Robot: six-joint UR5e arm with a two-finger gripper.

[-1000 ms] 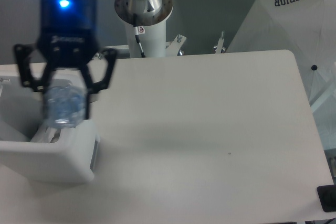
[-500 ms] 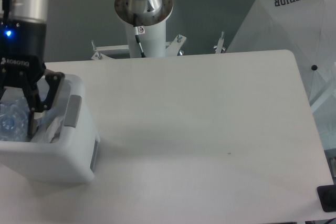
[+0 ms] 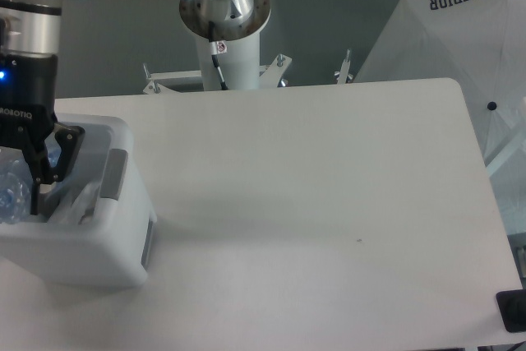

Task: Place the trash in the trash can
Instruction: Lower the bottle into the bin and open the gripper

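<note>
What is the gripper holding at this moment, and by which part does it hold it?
The gripper holds the clear plastic bottle over the white trash can. The frame edge cuts the bottle off, so the gripped part cannot be told.

My arm's reaching in from top left, wrist tilted, gripper (image 3: 18, 182) pointing down at a slant (half off-frame), fingers (image 3: 37, 191) closed round sth.

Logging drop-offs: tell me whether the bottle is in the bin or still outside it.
In it, partly: the bottle sits below the white bin's rim line, with the claw around it; whether it is released cannot be told.
</note>
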